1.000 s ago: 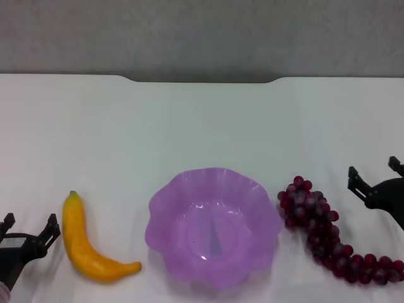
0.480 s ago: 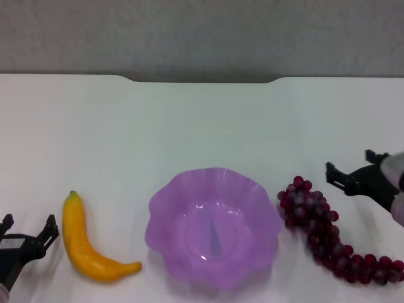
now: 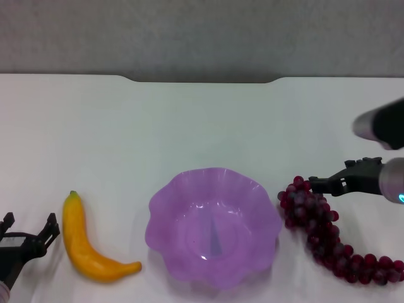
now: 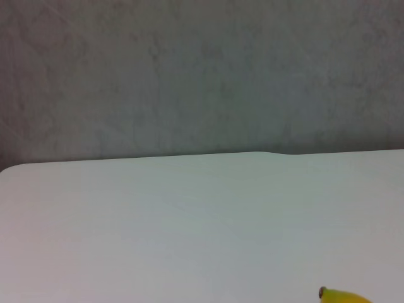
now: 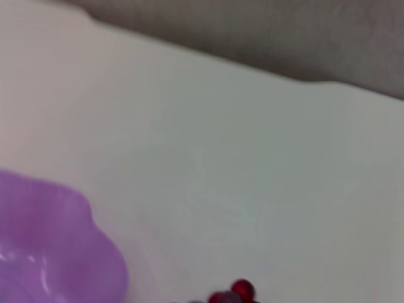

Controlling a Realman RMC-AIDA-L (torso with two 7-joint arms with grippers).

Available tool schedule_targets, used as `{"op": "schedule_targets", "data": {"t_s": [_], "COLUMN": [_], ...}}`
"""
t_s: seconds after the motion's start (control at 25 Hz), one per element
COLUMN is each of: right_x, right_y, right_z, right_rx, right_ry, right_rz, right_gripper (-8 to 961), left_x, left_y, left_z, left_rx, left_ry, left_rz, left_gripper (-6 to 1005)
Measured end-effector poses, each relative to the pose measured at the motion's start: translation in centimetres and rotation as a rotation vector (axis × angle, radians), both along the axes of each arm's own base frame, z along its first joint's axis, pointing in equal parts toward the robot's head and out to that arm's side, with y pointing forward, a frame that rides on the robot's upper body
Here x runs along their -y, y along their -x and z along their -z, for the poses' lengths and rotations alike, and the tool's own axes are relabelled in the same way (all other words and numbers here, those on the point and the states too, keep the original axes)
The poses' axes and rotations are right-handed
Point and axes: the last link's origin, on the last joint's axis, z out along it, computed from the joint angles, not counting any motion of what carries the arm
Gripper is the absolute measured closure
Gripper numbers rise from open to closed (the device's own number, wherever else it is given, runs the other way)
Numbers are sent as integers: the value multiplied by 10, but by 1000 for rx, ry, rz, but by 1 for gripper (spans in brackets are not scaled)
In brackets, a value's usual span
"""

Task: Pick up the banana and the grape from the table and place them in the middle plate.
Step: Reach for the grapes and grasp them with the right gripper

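The banana (image 3: pixel 85 243) lies on the white table (image 3: pixel 202 126) left of the purple scalloped middle plate (image 3: pixel 165 203), which holds nothing. The dark red grape bunch (image 3: pixel 322 230) lies right of the plate. My right gripper (image 3: pixel 319 185) hovers over the far end of the bunch, just above the grapes, pointing toward the plate. My left gripper (image 3: pixel 29 222) is open and empty, low at the near left beside the banana. The banana's tip (image 4: pixel 344 295) shows in the left wrist view. The right wrist view shows the plate's edge (image 5: pixel 50 252) and a few grapes (image 5: pixel 233 293).
The table's notched far edge (image 3: pixel 202 81) meets a grey wall. Bare white tabletop stretches beyond the plate and fruit.
My right gripper has swung in from the far right toward the far end of the grape bunch. The left gripper, banana, plate and grapes have not moved.
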Motion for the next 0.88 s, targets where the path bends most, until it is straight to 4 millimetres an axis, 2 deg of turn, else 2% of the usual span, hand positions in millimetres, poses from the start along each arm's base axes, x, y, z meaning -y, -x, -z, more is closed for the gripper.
{"op": "schedule_targets", "data": {"t_s": [0.2, 0.44, 0.68, 0.88], "right_x": [-3, -4, -1, 1], "right_y": [20, 31, 30, 19], "right_z": [5, 11, 18, 23], "right_rx": [139, 107, 37, 42], "right_ry": [60, 87, 126, 141], "right_rz": [48, 83, 122, 162], "right_gripper": [69, 69, 69, 69], "left_x": [-1, -2, -3, -4], "left_y": [-1, -1, -1, -1], "left_z": [0, 0, -2, -2], "left_rx": [0, 0, 1, 0], "left_ry": [0, 0, -9, -11], "left_rz": [2, 4, 2, 2], "left_gripper": [108, 109, 108, 108]}}
